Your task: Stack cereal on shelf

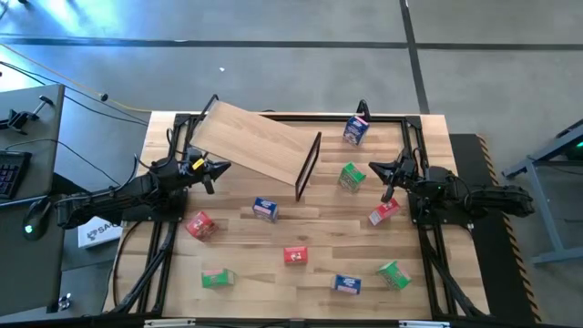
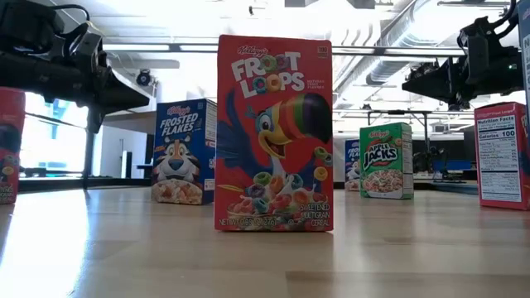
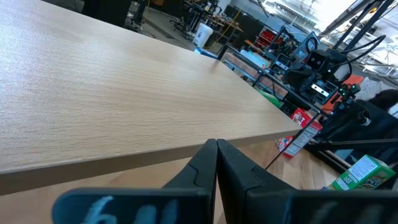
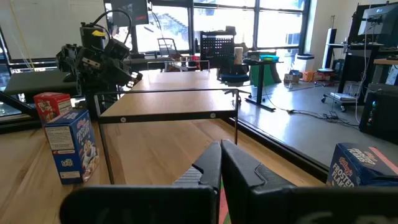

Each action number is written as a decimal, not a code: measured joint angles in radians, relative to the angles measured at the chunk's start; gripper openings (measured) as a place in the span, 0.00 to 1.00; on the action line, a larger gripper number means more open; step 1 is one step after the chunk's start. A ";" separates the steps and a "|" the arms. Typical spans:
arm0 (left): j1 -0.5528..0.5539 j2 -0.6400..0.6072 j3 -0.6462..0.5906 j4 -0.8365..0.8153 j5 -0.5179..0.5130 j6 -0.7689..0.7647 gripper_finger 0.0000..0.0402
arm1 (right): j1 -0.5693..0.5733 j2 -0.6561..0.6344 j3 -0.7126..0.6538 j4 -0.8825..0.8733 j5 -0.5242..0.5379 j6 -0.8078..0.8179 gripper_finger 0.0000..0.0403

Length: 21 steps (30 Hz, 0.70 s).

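Jaws pressed together on both arms, holding nothing.

Left gripper (image 1: 215,170) hangs by the tilted light plywood shelf (image 1: 255,141) at the tabletop's far edge; right gripper (image 1: 383,170) waits near the right edge. Small red, green and blue cardboard cereal boxes (image 1: 295,256) lie scattered, seemingly awaiting pickup.

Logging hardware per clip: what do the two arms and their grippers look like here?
Both arms are black with chunky jointed segments. The left arm carries a small yellow tag near its gripper. The left gripper and the right gripper each have two dark, angular, wedge-shaped fingers. Black cables trail from the right arm.
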 joint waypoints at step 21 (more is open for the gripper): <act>0.000 0.000 0.000 0.318 -0.137 0.264 0.01 | 0.000 0.000 0.000 0.000 0.000 0.000 0.00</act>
